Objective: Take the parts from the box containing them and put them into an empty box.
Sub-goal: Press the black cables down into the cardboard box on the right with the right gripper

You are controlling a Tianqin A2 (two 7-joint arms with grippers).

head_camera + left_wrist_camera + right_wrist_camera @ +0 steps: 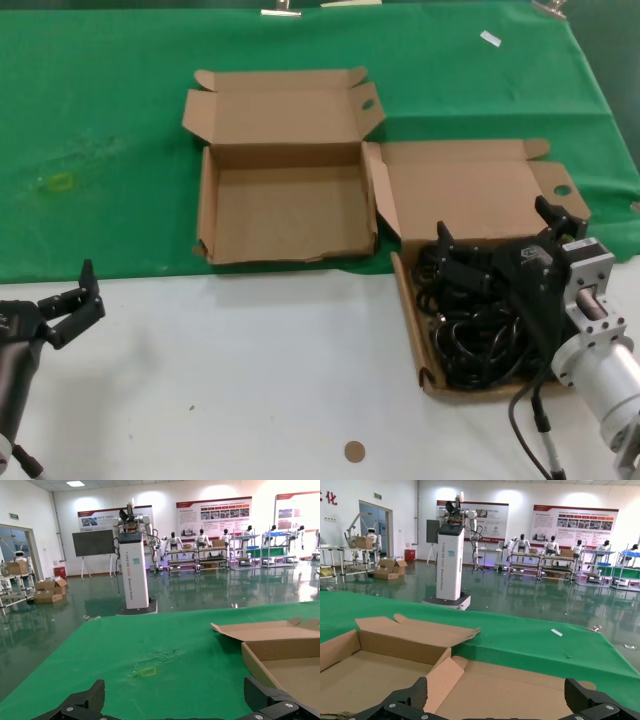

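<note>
The empty box [285, 215] lies open on the green cloth, mid-table. To its right stands the box containing the parts [470, 190], its lid folded back. Black cords [470, 335] fill its tray in a tangled pile. My right gripper [497, 228] hovers over the back of that pile, open, fingers spread wide. In the right wrist view the right gripper [499, 695] faces the bare lid [520, 690], nothing between its fingers; the cords are hidden there. My left gripper [75, 300] waits open at the table's near left, its view [177, 695] facing green cloth.
Green cloth [110, 120] covers the back of the table; the front is white [250, 370]. A small brown disc [354, 452] lies near the front edge. The empty box's wall [260, 667] shows in the left wrist view. A faint yellow mark [58, 181] sits on the cloth.
</note>
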